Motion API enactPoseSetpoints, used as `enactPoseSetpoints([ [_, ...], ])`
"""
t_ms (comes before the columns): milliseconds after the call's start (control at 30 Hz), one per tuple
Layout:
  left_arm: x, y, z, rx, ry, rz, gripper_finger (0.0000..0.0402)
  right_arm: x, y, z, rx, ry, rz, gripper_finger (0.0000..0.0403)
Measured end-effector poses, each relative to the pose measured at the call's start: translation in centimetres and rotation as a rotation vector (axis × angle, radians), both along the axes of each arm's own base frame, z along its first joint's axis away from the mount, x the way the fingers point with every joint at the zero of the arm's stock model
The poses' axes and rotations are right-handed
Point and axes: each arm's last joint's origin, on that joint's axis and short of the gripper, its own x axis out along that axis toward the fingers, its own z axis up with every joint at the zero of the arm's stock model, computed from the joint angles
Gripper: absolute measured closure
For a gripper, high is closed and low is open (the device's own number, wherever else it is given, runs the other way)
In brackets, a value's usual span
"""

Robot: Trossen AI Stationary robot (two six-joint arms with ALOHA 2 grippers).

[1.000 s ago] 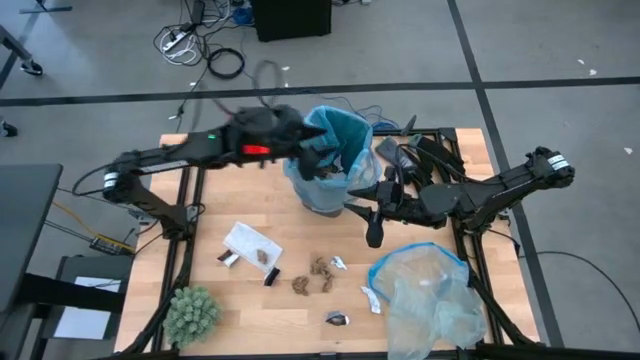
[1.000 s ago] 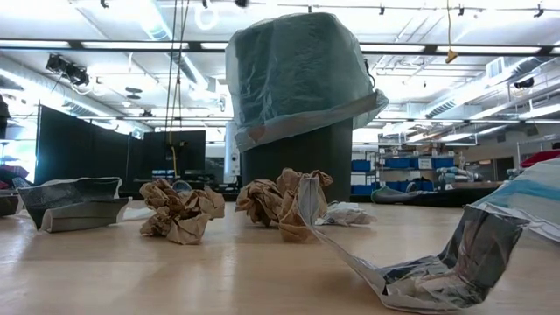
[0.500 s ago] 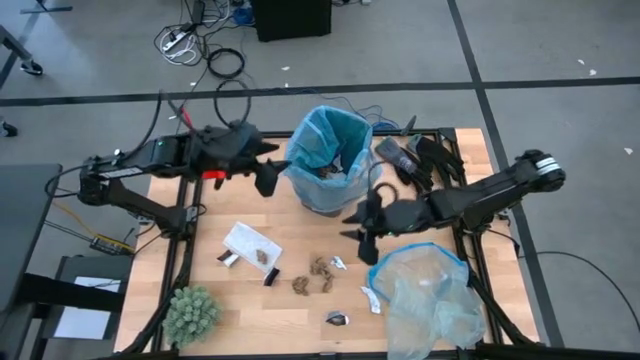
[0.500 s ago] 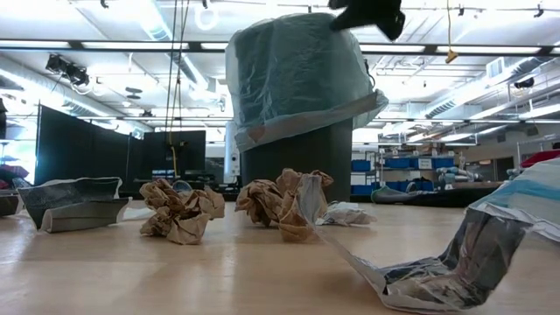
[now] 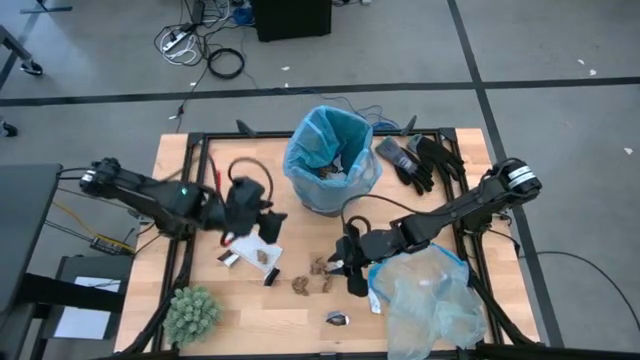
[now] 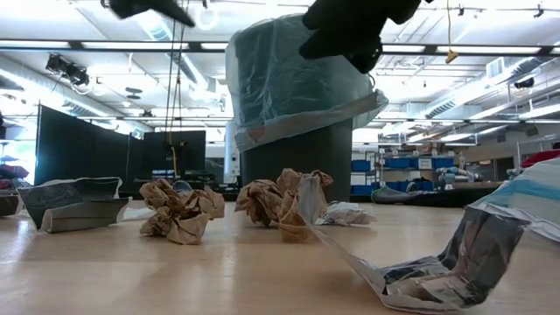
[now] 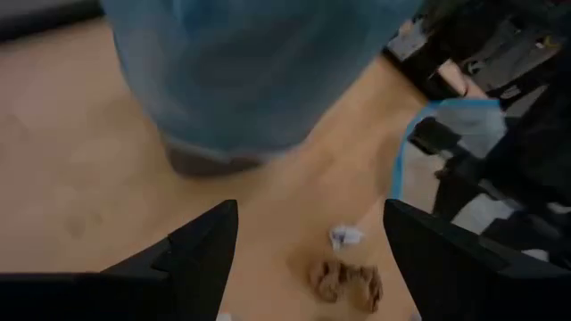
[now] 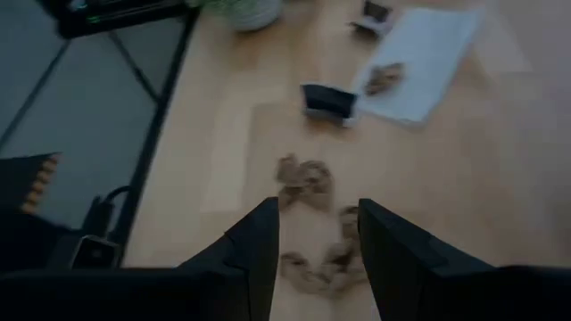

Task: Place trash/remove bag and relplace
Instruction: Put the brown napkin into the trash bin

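The bin, lined with the sky-blue bag (image 5: 332,160), stands at the far middle of the table, with some scraps inside. Trash lies on the wood in front of it: brown paper wads (image 5: 320,267) (image 8: 303,178), a white sheet (image 5: 252,245), small wrappers (image 5: 337,319) and a dark bit (image 8: 328,100). My left gripper (image 5: 265,215) (image 7: 312,267) hovers open to the left of the bin, above the white sheet's far edge. My right gripper (image 5: 350,265) (image 8: 317,241) hangs open just right of the brown wads, its fingers pointing at them. Neither touches anything.
A paler, clearer plastic bag with a blue rim (image 5: 430,295) lies at the near right corner. A green spiky plant ball (image 5: 190,315) sits at the near left corner. Black gloves (image 5: 420,160) lie right of the bin. Bare wood shows left of the white sheet.
My left gripper has drawn back from over the bin's mouth, swung to the table's left, then come toward the near edge and down over the white sheet. My right gripper has moved from beside the bin toward the near edge and left, down to the brown wads.
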Motion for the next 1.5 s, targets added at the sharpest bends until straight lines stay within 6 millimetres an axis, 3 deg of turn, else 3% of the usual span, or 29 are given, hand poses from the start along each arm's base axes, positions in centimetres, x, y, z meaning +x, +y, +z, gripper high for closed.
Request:
enactPoseSetpoints([
  [200, -0.7, -1.8, -2.4, -0.023, 0.055, -0.046, 0.011, 0.3, 0.1, 0.6, 0.199, -0.021, -0.058, 0.0262],
  [367, -1.3, -2.7, -2.5, 0.004, 0.096, -0.137, 0.011, 0.4, -0.1, 3.8, 0.334, -0.261, -0.125, 0.0262],
  [500, -1.9, -3.5, -2.5, 0.031, 0.125, -0.217, 0.011, 0.6, 0.2, 5.9, 0.303, -0.388, -0.155, 0.0262],
  [733, -2.9, -5.3, -2.6, 0.098, 0.155, -0.366, 0.011, 0.0, 1.8, 5.8, 0.276, -0.38, -0.201, 0.0262],
  [900, -3.1, -6.9, -3.7, 0.271, 0.239, -0.516, 0.011, -0.4, 2.5, 5.1, 0.252, -0.321, -0.203, 0.0262],
  [1067, -3.1, -7.4, -8.0, 0.393, 0.383, -0.605, 0.011, -0.4, 2.4, 4.8, 0.267, -0.288, -0.219, 0.0262],
  [1300, -3.6, -6.5, -15.2, 0.25, 0.54, -0.584, 0.011, -0.4, 2.4, 4.8, 0.289, -0.291, -0.245, 0.0262],
  [1500, -3.6, -6.4, -18.1, 0.187, 0.439, -0.574, 0.011, -0.5, 2.4, 4.9, 0.3, -0.302, -0.282, 0.0262],
])
